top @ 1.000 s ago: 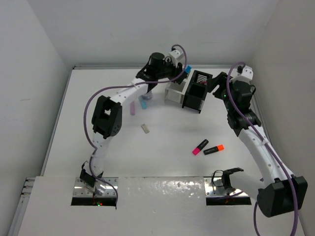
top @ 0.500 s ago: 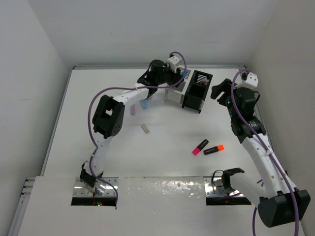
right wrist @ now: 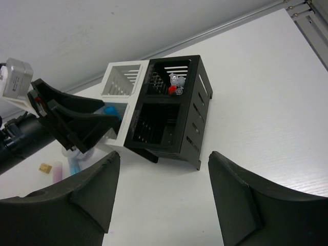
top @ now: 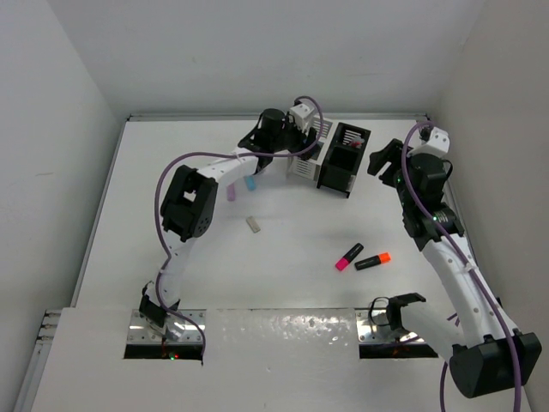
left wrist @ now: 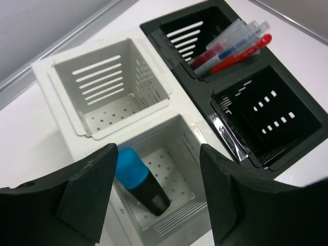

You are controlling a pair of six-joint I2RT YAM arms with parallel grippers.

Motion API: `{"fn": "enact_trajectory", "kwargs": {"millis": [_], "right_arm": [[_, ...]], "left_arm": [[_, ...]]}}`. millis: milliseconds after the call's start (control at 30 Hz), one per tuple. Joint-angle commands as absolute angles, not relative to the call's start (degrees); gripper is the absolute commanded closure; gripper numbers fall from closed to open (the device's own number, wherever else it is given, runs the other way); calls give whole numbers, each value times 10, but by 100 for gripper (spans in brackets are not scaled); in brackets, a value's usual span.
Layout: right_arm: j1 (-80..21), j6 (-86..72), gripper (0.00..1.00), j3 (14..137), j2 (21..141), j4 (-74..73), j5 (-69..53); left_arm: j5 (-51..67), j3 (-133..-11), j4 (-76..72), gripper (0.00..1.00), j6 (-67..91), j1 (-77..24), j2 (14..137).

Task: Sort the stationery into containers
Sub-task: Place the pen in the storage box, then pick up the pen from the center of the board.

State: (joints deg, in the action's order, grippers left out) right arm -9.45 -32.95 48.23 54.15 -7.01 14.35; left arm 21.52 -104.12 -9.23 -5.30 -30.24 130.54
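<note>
Directly beneath left claw lies blue highlighter.

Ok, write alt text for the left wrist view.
The open left gripper hangs over a white bin compartment where a blue-capped black highlighter lies. The adjoining black bin holds red and clear pens in its far compartment.

The tabletop is white and matte. Plain grey walls enclose it on three sides: back wall, left wall, right wall. A thin metal rail runs along the far edge. A white panel spans the near edge, with a left plate and a right plate, both metal, set in its cut-outs.
</note>
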Motion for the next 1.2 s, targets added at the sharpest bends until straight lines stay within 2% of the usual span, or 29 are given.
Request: {"fn": "enact_trajectory", "kwargs": {"millis": [0, 100, 167, 200, 300, 433, 533, 767, 1167], "right_arm": [[-94, -320, 31, 511, 545, -63, 138], [-100, -315, 32, 516, 549, -69, 133], [-109, -309, 33, 523, 554, -76, 134], [-112, -308, 33, 525, 555, -78, 135], [-125, -305, 34, 527, 563, -76, 136], [-138, -301, 34, 535, 581, -66, 138], [-148, -300, 34, 547, 598, -64, 136], [-163, -291, 34, 554, 607, -73, 148], [-166, -287, 33, 546, 595, -82, 171]], "left_arm": [[205, -1103, -68, 36, -41, -284, 1290], [172, -1189, 23, 36, 15, -270, 1286], [103, -1260, 120, 39, 39, -249, 1276], [66, -1271, 153, 47, 61, -240, 1269], [-60, -1226, 249, 59, 78, -207, 1218], [-90, -1031, 272, 58, 78, -171, 1142], [-98, -957, 277, 55, 75, -163, 1129], [-101, -868, 260, 49, 86, -151, 1139], [-78, -832, 253, 49, 82, -164, 1161]]}}
